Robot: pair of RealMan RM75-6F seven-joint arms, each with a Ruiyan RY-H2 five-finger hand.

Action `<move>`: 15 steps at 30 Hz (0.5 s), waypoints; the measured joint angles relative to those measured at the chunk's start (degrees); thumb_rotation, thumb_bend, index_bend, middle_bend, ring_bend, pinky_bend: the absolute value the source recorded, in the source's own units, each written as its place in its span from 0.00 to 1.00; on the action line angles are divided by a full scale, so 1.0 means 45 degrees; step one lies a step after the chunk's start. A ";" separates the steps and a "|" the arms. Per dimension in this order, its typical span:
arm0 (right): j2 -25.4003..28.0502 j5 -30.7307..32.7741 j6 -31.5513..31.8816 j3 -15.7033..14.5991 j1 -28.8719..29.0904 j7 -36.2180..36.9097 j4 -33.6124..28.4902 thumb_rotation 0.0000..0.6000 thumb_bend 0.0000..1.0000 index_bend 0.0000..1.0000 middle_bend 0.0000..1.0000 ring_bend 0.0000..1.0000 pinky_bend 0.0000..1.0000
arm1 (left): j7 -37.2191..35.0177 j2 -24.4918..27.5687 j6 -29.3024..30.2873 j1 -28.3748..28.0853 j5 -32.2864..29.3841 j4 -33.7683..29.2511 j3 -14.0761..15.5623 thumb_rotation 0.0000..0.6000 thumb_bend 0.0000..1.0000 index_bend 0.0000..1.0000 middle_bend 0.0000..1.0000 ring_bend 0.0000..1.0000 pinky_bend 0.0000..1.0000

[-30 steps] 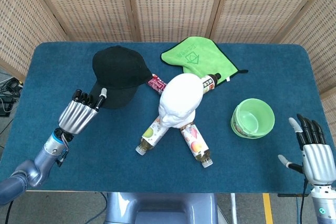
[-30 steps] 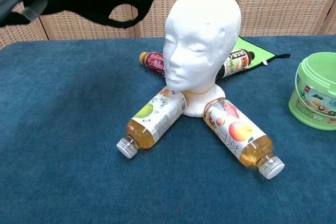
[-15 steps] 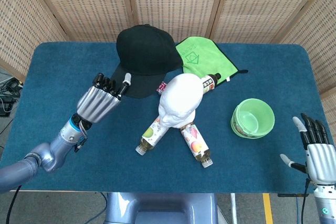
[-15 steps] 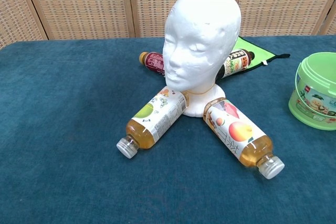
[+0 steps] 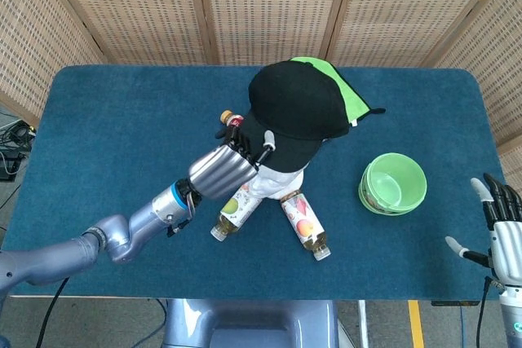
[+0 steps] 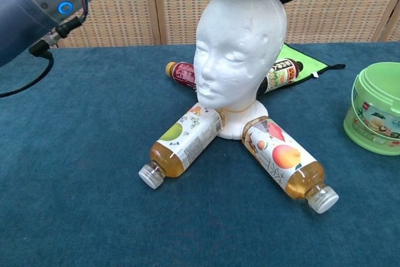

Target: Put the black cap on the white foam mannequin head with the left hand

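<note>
Holding the black cap (image 5: 295, 112) over the white foam mannequin head (image 6: 240, 48), left hand (image 5: 224, 170) fingers gripping the brim; apparently not seated yet, needing lowering.

- Left robot hand (image 5: 224, 170): ribbed silver back, black fingers with white tips.
- Left arm (image 5: 98, 242): blue-grey metal, black cable, glowing blue ring.
- Right robot hand (image 5: 504, 234): silver, black fingers.
</note>
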 measured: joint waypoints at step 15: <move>0.0156 0.0010 0.0150 0.0047 -0.0128 0.0251 -0.0034 1.00 0.06 0.05 0.00 0.00 0.00 | 0.1032 -0.0644 -0.0594 0.0230 -0.0029 -0.0461 0.0648 1.00 0.68 0.91 0.91 0.87 0.72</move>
